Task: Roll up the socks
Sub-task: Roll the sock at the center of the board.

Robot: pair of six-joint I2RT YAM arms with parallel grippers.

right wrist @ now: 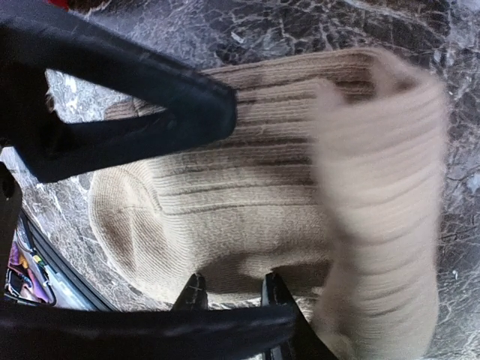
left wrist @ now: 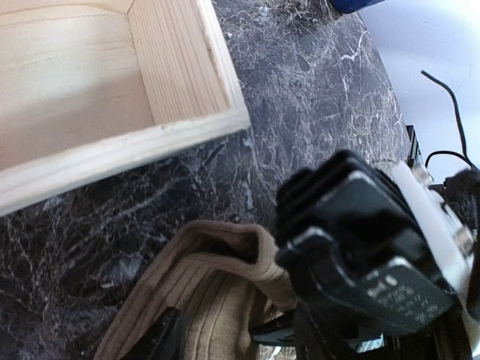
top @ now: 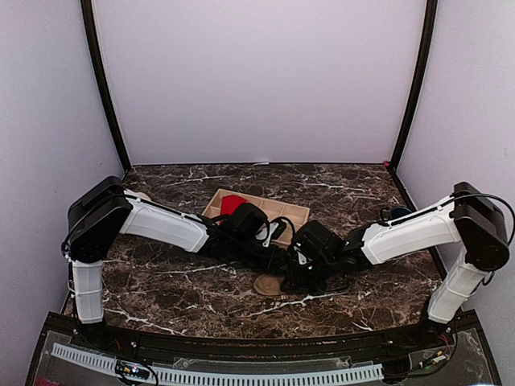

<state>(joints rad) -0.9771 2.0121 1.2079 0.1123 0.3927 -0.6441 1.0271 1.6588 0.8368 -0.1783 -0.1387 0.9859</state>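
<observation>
Lowest in the top view, just above the two arm bases, the dark brown marble surface with white veins (top: 161, 297) carries the tan-brown ribbed fabric sock (top: 268, 284). It lies a little below the centre of the frame, where both arms meet over it. The left hand (left wrist: 217, 339) reaches in from the upper left. In the right wrist view its two black fingers are spread wide across the sock (the upper one lies over the ribbing, the lower one runs along the bottom of the frame), so this hand is open and clasps nothing. The right hand (right wrist: 262, 225) reaches in from the right with its black fingertips parted at the sock's lower edge. Whether they pinch the fabric cannot be told. In that view the sock's rounded end sits at the left and its other end is doubled over in a thick, blurred fold at the right. Further up the top view, just beyond the hands, sits a shallow pale wooden tray (top: 294, 211), with the bright red fabric sock (top: 233, 203) resting as a small bundle at its left end. A small blue object (top: 396, 214) shows at the surface's right edge, too little of it to name.
</observation>
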